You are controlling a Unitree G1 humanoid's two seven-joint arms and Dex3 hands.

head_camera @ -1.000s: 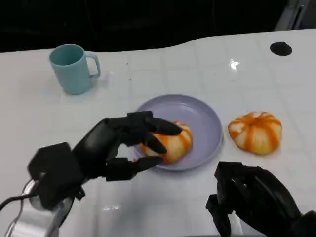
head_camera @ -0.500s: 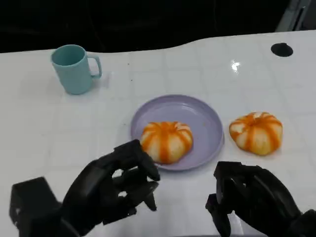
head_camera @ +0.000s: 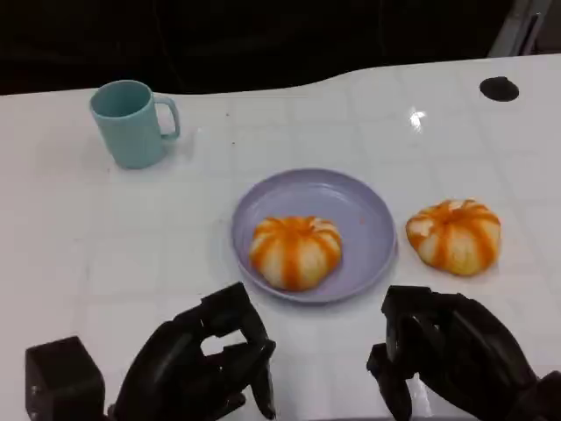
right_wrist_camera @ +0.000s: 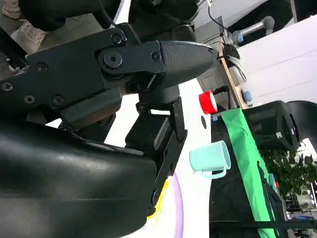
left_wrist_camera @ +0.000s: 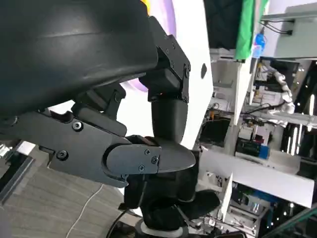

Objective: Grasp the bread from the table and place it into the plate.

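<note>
I see one bread bun (head_camera: 295, 251) with orange stripes sitting in the purple plate (head_camera: 368, 219), a little toward the side near me. It is not touching either hand. A second bread bun (head_camera: 453, 235) of the same kind lies on the white table (head_camera: 131, 228), just beside the plate on the right.

My left hand (head_camera: 206, 368) is low at the near edge of the table, in front of the plate and apart from it. Its fingers (head_camera: 250, 329) are curled in and hold nothing. My right hand (head_camera: 447, 355) is at the near edge too, in front of the second bun and not touching it. Its fingers (head_camera: 399, 351) are curled in, and I see nothing in them.

A teal mug (head_camera: 131, 121) stands far back on the left, well apart from the plate, with its handle to the right. A small black round spot (head_camera: 499, 88) sits far back on the right.
</note>
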